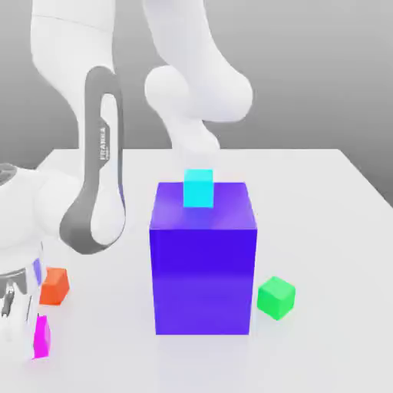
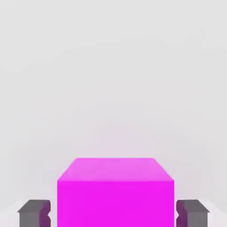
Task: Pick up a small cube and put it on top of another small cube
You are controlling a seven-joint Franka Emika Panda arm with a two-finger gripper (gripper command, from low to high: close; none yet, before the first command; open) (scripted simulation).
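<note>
- The small glossy magenta-pink cube point(image 2: 115, 193) is seen in the hand view between the two dark grey fingertips point(image 2: 33, 213) of the white arm's two-finger gripper point(image 2: 114, 213); a narrow gap appears on each side, so a firm pinch cannot be confirmed.
- In the exterior view the magenta cube point(image 1: 42, 336) rests on the white table point(image 1: 322, 192) at that view's lower left, just beside the small orange cube point(image 1: 54, 285).
- The fingers should be closed squarely on opposite flat faces, with the cube centred, before any lift is attempted.
- The lift is best made straight up, so that the orange cube is not nudged.
- The small glossy green cube point(image 1: 276, 298) lies well apart, past the large blue-purple block point(image 1: 203, 261) carrying a small cyan cube point(image 1: 198, 189); the carry should clear or skirt these.
</note>
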